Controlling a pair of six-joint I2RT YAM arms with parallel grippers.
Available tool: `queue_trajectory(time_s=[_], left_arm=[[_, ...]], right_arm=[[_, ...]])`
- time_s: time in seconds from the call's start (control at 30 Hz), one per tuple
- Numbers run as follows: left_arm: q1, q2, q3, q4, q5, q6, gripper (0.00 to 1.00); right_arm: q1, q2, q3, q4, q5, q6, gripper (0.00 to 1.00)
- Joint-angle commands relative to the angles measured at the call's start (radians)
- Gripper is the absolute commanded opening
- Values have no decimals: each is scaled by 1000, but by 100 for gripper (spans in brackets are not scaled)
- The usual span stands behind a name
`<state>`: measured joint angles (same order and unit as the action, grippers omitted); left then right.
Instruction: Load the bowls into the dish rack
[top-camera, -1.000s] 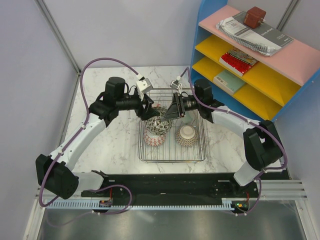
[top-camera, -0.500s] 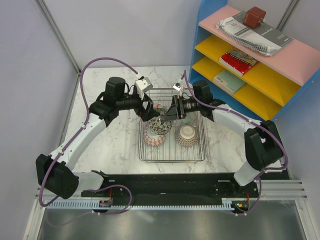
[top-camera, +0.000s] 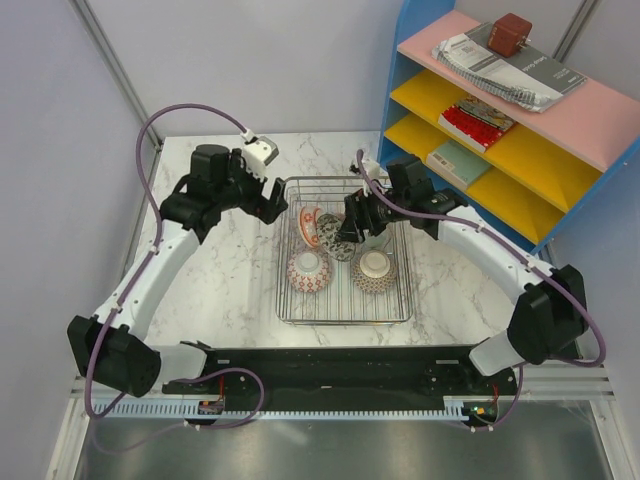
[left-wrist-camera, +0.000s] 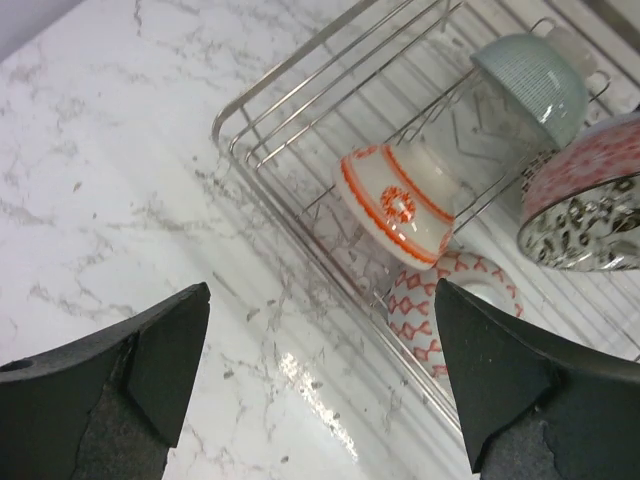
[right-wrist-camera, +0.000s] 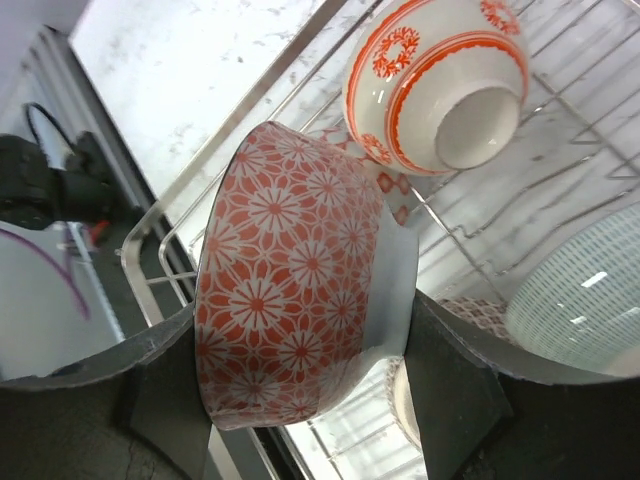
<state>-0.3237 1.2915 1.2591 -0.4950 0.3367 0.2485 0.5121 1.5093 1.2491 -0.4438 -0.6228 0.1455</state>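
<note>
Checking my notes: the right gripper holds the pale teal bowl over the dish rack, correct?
Wrong bowl. The right gripper holds the red floral bowl over the dish rack; the right wrist view shows it, the teal bowl sitting in the rack.

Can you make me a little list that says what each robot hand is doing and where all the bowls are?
Left gripper: open, empty, above the table beside the rack
Right gripper: shut on the red flower bowl, held on edge over the rack
Striped bowl: in the rack, tipped on its side
Pale green bowl: in the rack
Near-left bowl: upside down in the rack
Near-right bowl: upside down in the rack
</note>
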Motion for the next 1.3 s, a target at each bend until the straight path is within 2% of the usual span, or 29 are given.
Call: queue_trajectory(time_s=[0.0,0.33,0.57,1.0,1.27], left_arm=[[52,-69,-39,-89,-47,38,100],[231,-167,-228,-116,-44,34,100],[322,-190,-279,-109,31,28,100],[359,-216,-303,-94,21,20,100],[365,-213,-305,-89,15,18,100]], right_arm=[[37,-80,93,-119,167,-191,0],[195,-104,110,-234,441,-400,0],[282,-83,105,-271,538,-481,0],[405,-43,55,-291,617,-550,0],[491,18,33,-291,742,-593,0]])
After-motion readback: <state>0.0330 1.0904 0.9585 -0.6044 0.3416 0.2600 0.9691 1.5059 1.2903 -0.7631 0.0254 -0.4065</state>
